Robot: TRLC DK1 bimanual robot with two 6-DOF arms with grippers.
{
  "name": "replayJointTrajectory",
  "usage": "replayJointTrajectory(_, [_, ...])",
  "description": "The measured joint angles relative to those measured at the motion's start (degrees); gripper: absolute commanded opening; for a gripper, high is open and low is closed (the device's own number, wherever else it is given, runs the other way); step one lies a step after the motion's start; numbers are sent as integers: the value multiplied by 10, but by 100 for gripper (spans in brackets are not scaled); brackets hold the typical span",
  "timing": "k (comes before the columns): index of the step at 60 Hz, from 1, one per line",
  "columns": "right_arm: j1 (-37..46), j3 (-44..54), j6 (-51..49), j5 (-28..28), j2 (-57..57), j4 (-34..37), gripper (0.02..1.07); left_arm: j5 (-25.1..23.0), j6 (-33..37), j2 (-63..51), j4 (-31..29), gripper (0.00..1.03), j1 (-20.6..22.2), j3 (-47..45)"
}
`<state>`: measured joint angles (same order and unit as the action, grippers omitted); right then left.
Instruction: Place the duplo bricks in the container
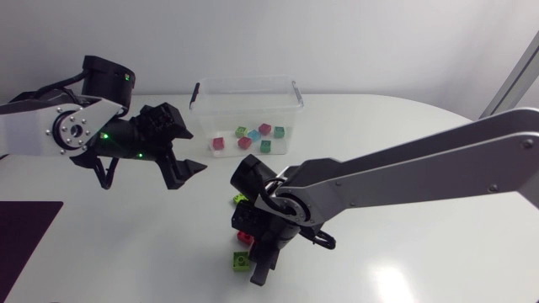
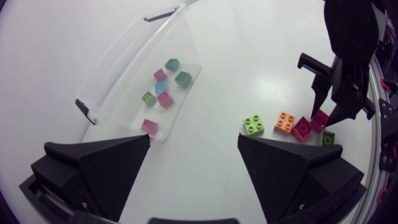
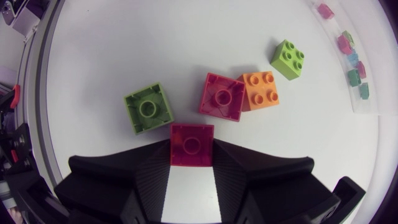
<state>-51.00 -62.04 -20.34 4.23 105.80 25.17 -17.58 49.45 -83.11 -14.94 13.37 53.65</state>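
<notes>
Pinching a red brick from two sides, the right gripper has its fingers closed narrowly on it, low over the table. The brick is held hollow side up.

Other loose bricks crowd it. A green brick lies just beside one front corner of the held brick, also upside down. A magenta brick sits just ahead of it, hollow side up as well. Against the magenta one rests an orange brick, studs up. A lime brick stands a little apart, on the side towards the container.

The clear container is well apart from this cluster, at the far side of the table. Seven small bricks already lie on its floor — pink, teal, blue and green ones, loosely scattered.

The left gripper hangs above the table with its fingers spread wide and nothing between them. It is near the container's front — in the head view off towards the container's left end, with the loose bricks away to its right. Bare white table lies between the lime brick and the container's open side.
</notes>
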Motion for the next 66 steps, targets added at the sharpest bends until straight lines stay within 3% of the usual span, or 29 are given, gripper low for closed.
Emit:
replayJointTrajectory(33, [93,2,0,-17,-143,16,27,-46,50,-1,-31,98,111,-104])
replayJointTrajectory(66, [204,-198,-12,-19,-76,17,28,-58,50,-39,-31,96,175,-133])
